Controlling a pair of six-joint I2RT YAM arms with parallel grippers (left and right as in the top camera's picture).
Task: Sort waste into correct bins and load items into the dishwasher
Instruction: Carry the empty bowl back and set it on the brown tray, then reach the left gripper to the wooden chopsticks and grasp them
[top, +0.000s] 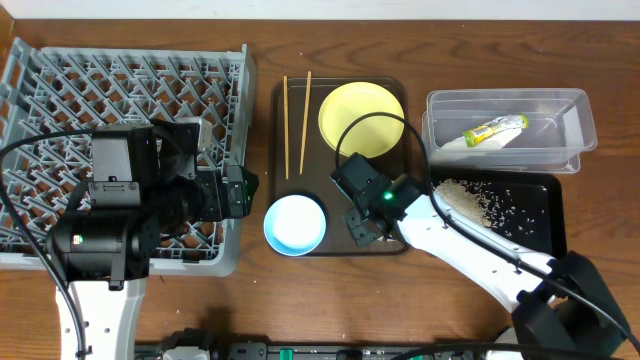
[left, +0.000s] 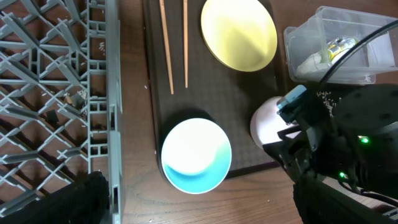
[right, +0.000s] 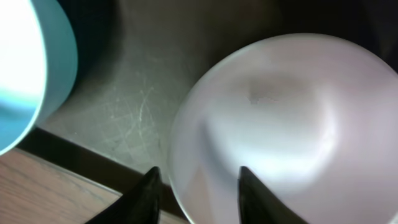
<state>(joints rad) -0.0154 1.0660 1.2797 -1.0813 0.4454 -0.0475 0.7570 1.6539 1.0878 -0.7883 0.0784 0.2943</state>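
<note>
White bowl (right: 280, 118): on brown tray (top: 318, 175), beside blue bowl (top: 295, 223).
Chopsticks (top: 286, 125): on same tray.
Right jaws: part-way apart, apparently astride bowl rim; contact unclear.
Left jaws: wide apart, empty, above rack (top: 60, 90) edge.

Brown wooden table (top: 420, 40) spanning the overhead view edge to edge, fine grain running left to right, matte surface, soft even light from above, short faint shadows on the wood, same warm wood visible in both wrist views
</note>
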